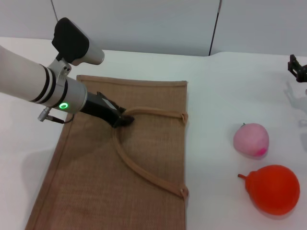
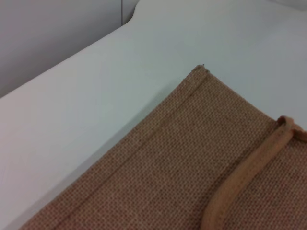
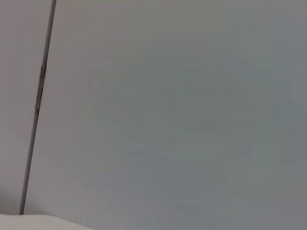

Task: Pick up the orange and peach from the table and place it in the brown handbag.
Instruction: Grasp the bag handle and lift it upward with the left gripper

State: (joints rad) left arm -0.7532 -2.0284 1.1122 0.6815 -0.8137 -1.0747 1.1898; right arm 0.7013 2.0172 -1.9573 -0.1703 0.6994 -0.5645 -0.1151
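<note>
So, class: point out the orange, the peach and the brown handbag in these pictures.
orange [image 1: 274, 189]: head view, middle of its bright orange-red body.
peach [image 1: 251, 139]: head view, centre of its pale pink skin.
brown handbag [image 1: 100, 187]: head view, bare woven panel below the handle loop.

A plain lab-like test bench — bare white table [image 1: 216, 81] against blank grey wall panels [image 1: 144, 24].
</note>
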